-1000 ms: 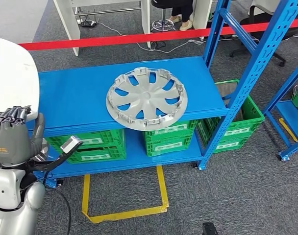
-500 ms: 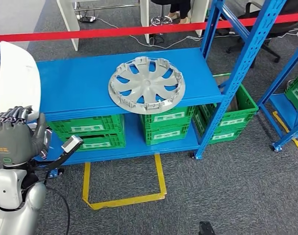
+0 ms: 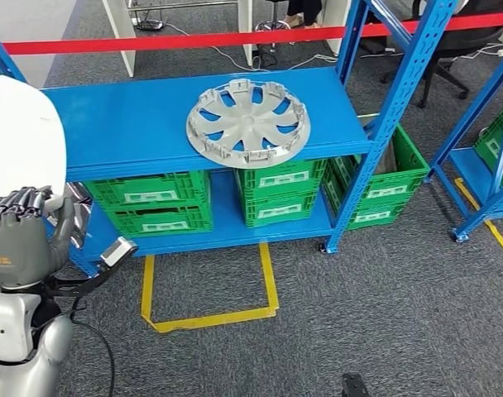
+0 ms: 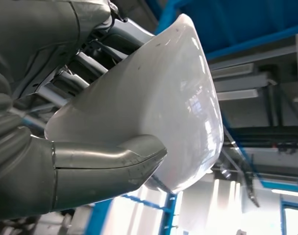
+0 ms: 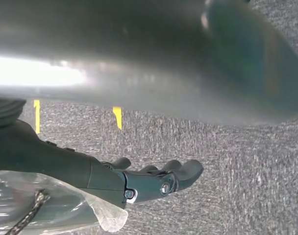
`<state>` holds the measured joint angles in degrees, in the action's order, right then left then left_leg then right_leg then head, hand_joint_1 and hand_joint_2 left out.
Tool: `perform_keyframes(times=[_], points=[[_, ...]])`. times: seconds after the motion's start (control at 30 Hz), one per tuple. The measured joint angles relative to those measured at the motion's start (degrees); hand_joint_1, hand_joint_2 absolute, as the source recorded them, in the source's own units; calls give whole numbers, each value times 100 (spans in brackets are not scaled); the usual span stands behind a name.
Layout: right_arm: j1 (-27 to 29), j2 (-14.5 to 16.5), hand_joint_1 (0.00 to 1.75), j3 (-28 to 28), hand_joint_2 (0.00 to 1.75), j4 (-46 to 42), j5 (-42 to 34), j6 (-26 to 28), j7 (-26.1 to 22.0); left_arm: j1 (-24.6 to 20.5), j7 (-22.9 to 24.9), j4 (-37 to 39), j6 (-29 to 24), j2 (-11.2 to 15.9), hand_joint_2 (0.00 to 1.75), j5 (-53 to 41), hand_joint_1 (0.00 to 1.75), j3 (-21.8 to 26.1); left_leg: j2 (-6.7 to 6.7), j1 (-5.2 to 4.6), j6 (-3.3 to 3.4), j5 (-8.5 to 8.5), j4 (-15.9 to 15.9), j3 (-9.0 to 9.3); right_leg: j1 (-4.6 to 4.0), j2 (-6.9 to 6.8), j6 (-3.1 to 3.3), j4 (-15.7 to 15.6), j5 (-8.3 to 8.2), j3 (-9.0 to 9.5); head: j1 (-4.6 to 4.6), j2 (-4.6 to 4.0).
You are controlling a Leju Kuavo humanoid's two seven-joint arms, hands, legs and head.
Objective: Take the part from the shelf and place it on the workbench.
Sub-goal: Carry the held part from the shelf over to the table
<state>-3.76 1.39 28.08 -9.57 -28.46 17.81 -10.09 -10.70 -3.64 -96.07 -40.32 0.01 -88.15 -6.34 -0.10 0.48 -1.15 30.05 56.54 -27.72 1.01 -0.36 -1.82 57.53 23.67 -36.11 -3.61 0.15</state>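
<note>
one white part (image 3: pixel 26 136) stands upright at the far left of the head view, gripped by the left robot hand (image 3: pixel 19 240), whose fingers curl over its lower edge with the thumb on the far side; in the left wrist view the thumb (image 4: pixel 103 164) presses against the glossy white part (image 4: pixel 169 98). the part is off the shelf (image 3: pixel 130 124), held up in front of the shelf's left end. just right of the hand, green crates (image 3: pixel 152 211) sit on the lower level of the blue shelf. on the top level, right of centre, a silver hubcap (image 3: pixel 247 121) lies flat, its near edge reaching the shelf's front edge. yellow tape (image 3: pixel 208 318) marks a rectangle on the grey carpet in front of the shelf. a red band (image 3: pixel 174 41) runs across behind it. further right stands another blue rack (image 3: pixel 486 165). in the right wrist view the right robot hand (image 5: pixel 155 181) hangs over the carpet, fingers loosely extended and holding nothing
</note>
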Motion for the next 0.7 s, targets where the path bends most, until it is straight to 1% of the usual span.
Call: perform_keyframes(times=[0.03, 0.07, 0.1, 0.13, 0.17, 0.2, 0.23, 0.27, 0.3, 0.33, 0.37, 0.4, 0.43, 0.47, 0.5, 0.53, 0.57, 0.6, 0.63, 0.67, 0.7], points=[[9, 2, 0, -1, 0, 1, -8, 22, -39, 68, -35, -43, -1, 20, 175, 25, 175, 1, -2, -8, 53, -30, -14, -33, 6, 2, -45, -22, -51, -10, 0, 0], [18, 4, 0, -2, 0, 2, -21, 42, -75, 128, -84, -74, -1, 38, 175, 44, 175, 2, 2, -9, 108, -77, -26, -67, 16, 5, -80, -17, -39, -31, 2, 0], [26, 7, 0, -5, 0, 4, -44, 63, -106, 177, -135, -96, -1, 49, 175, 57, 175, 3, 8, -8, 172, -127, -36, -109, 24, 9, -108, 55, 69, -80, -7, 0], [33, 8, 0, -11, 0, 5, -70, 80, -131, 216, -178, -111, -1, 58, 175, 67, 175, 4, 13, -5, 231, -183, -49, -160, 27, 14, -126, 242, 276, -155, -12, 0], [35, 9, 0, -18, 0, 7, -101, 90, -150, 248, -210, -119, -1, 65, 175, 70, 175, 4, 18, -9, 274, -240, -50, -221, 29, 17, -133, 564, 572, -260, -25, 0], [35, 11, 0, -27, 0, 7, -136, 93, -163, 278, -229, -125, 0, 68, 175, 70, 175, 4, 17, -24, 304, -294, -47, -295, 24, 19, -138, 966, 859, -374, -37, 0], [34, 13, 0, -40, 0, 7, -167, 90, -170, 306, -240, -128, 1, 72, 175, 70, 175, 4, 17, -44, 318, -350, -41, -373, 18, 20, -138, 1354, 1056, -461, -42, 0], [33, 14, 0, -57, 0, 7, -198, 86, -165, 328, -245, -128, 1, 78, 175, 79, 175, 4, 17, -66, 328, -407, -33, -455, 12, 20, -131, 1628, 1125, -489, -45, 0], [32, 14, 0, -78, 0, 7, -225, 84, -153, 348, -246, -128, 2, 86, 175, 95, 175, 4, 17, -89, 332, -460, -24, -533, 1, 20, -111, 1698, 1053, -418, -47, 0], [33, 14, 0, -97, 0, 7, -245, 84, -141, 366, -246, -128, 2, 98, 175, 111, 175, 4, 15, -109, 332, -509, -15, -602, -14, 22, -77, 1563, 901, -247, -45, 0], [35, 15, 0, -113, 0, 7, -261, 85, -132, 387, -246, -128, 1, 114, 175, 126, 175, 5, 12, -126, 328, -553, -8, -658, -38, 27, -27, 1224, 738, 28, -45, 0], [36, 16, 0, -126, 0, 7, -269, 86, -135, 411, -246, -130, 1, 131, 175, 132, 175, 7, 10, -145, 317, -591, -1, -705, -68, 32, 37, 784, 655, 353, -44, 0], [35, 22, 0, -137, 0, 7, -273, 87, -144, 435, -246, -134, 0, 151, 175, 131, 175, 9, 12, -157, 301, -630, 6, -737, -89, 36, 84, 356, 642, 642, -40, 0], [33, 32, 0, -146, 0, 7, -274, 87, -154, 457, -246, -143, -1, 172, 175, 131, 175, 14, 18, -160, 280, -677, 7, -763, -112, 42, 118, 32, 670, 848, -40, 0], [31, 43, 0, -155, 0, 7, -277, 88, -165, 478, -246, -153, -2, 191, 175, 131, 175, 18, 24, -157, 254, -725, 3, -787, -126, 43, 136, -141, 706, 943, -41, 0], [33, 56, 0, -160, 0, 7, -280, 83, -177, 498, -246, -167, -2, 210, 175, 136, 175, 22, 27, -151, 228, -780, -5, -805, -127, 43, 140, -217, 691, 948, -43, 0], [34, 80, 0, -163, 0, 7, -285, 67, -192, 522, -250, -179, -3, 232, 175, 146, 175, 28, 22, -145, 199, -788, -2, -831, -119, 35, 160, -246, 653, 929, -45, 0], [36, 98, 0, -165, 0, 7, -289, 40, -219, 545, -254, -191, -2, 251, 175, 163, 175, 36, 14, -143, 165, -706, 53, -869, -102, 21, 196, -273, 608, 898, -37, 0], [39, 114, 0, -166, 0, 7, -291, 9, -252, 565, -264, -202, -2, 268, 175, 186, 175, 46, 6, -135, 129, -524, 212, -927, -83, 5, 235, -297, 555, 855, -25, 0], [40, 131, 0, -167, 0, 7, -294, -24, -287, 584, -278, -208, -1, 284, 175, 210, 175, 61, 0, -115, 90, -261, 477, -1005, -69, -10, 267, -302, 507, 808, -14, 0], [43, 133, 0, -168, 0, 7, -296, -50, -319, 603, -292, -213, -1, 294, 175, 228, 175, 80, -2, -89, 52, 25, 850, -1098, -67, -16, 288, -290, 457, 734, -4, 0]])
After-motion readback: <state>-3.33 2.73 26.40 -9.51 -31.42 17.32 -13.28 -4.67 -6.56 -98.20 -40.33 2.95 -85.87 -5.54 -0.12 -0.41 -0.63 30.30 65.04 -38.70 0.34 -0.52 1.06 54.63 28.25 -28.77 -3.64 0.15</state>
